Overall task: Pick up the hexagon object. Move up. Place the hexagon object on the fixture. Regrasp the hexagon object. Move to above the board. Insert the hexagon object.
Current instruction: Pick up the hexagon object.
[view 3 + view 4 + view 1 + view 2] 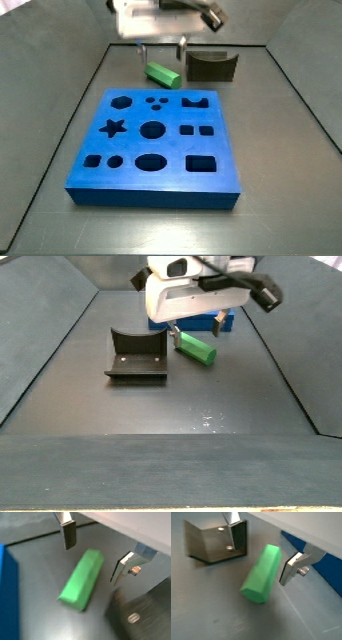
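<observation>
Matt green plastic hexagon object (262,573); end effector (262,553) fingers (292,568) bare silver metal, above matt floor (211,607)

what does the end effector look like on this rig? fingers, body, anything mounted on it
The gripper over the grey floor has two flat silver metal fingers with dark pads; a small screw shows on a finger bracket in both wrist views. In both side views its body is a boxy white and light grey housing, with a black camera-like module mounted on it. A black cable is visible in the second side view; no markings are discernible.
</observation>
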You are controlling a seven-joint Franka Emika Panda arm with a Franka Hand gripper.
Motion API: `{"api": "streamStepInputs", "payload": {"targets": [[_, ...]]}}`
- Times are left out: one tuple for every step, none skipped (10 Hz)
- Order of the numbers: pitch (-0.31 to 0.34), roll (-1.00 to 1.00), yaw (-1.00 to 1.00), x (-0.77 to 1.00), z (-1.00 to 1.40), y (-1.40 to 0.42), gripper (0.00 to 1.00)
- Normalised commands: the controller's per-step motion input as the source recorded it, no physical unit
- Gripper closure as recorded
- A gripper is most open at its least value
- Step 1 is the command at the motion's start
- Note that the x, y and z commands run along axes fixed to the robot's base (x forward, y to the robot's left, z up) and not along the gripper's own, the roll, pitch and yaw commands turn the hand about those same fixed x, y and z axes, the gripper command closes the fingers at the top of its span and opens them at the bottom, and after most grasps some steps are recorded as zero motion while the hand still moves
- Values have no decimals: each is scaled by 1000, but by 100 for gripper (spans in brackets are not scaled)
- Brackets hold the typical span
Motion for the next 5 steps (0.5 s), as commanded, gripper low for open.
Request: {"api": "streamStepInputs", "payload": {"targets": [[-89,-6,169,-34,-183,-103,0],[103,-63,1000,6,-554,0,0],[0,-337,857,0,-263,-23,0],[-14,0,0,0,0,0,0],[-100,0,11,0,-174,-40,0]]}}
